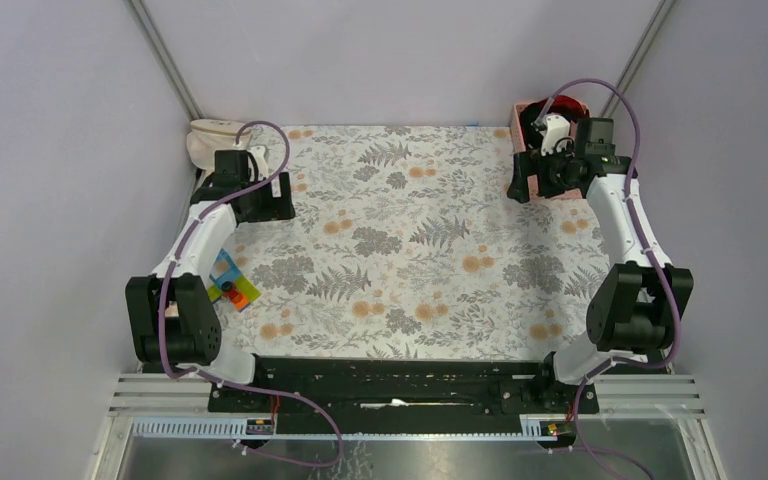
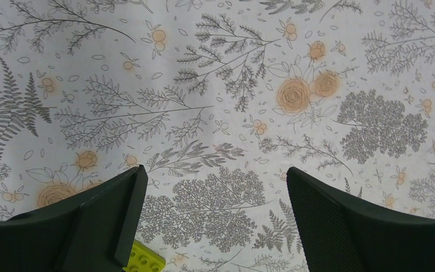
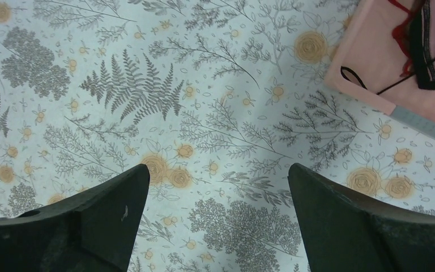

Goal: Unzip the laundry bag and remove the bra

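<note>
The laundry bag (image 1: 210, 137), a cream-white round case, lies at the table's far left corner, partly behind my left arm. My left gripper (image 1: 265, 198) hovers just right of the bag. In the left wrist view the gripper (image 2: 215, 173) is open and empty over the floral cloth. My right gripper (image 1: 540, 175) hangs at the far right, at the near left side of the pink basket (image 1: 532, 150). In the right wrist view it (image 3: 219, 169) is open and empty above the cloth. The bra is hidden.
The pink basket (image 3: 374, 51) holds black and red garments (image 3: 422, 45). Coloured toy blocks (image 1: 232, 283) lie at the left by my left arm; a green block (image 2: 141, 260) shows under the left finger. The floral cloth (image 1: 410, 240) covers the table.
</note>
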Action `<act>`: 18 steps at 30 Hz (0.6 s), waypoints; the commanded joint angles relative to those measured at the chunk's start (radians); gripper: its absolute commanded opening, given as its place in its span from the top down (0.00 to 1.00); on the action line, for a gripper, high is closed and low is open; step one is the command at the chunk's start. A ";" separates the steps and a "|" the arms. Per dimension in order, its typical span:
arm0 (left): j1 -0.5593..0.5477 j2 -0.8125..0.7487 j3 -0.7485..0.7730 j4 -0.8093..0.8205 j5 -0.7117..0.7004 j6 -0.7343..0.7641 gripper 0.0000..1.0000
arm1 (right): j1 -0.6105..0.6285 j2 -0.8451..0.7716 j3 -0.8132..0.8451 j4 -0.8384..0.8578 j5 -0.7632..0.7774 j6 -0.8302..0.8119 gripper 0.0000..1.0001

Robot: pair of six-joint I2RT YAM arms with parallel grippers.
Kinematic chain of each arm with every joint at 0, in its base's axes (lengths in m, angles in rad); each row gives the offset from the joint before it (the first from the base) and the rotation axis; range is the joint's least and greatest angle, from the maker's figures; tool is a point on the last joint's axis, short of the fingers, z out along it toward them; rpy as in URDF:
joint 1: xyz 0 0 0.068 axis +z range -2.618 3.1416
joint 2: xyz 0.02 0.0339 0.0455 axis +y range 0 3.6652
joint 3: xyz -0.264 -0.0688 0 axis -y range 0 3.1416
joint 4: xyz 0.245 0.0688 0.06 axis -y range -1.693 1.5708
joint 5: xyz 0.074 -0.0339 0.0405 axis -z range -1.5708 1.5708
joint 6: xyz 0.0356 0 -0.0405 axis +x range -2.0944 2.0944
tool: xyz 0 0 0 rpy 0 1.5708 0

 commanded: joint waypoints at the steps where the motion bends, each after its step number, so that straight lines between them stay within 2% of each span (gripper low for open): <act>1: 0.002 0.021 0.074 0.077 -0.053 0.004 0.01 | 0.012 -0.014 0.033 0.037 -0.045 0.009 0.00; 9: 0.018 0.208 0.356 0.100 -0.123 0.200 0.01 | 0.013 -0.013 0.045 0.038 -0.058 0.001 0.00; 18: 0.046 0.489 0.592 0.331 -0.257 0.426 0.01 | 0.014 -0.030 0.017 0.039 -0.080 0.017 0.00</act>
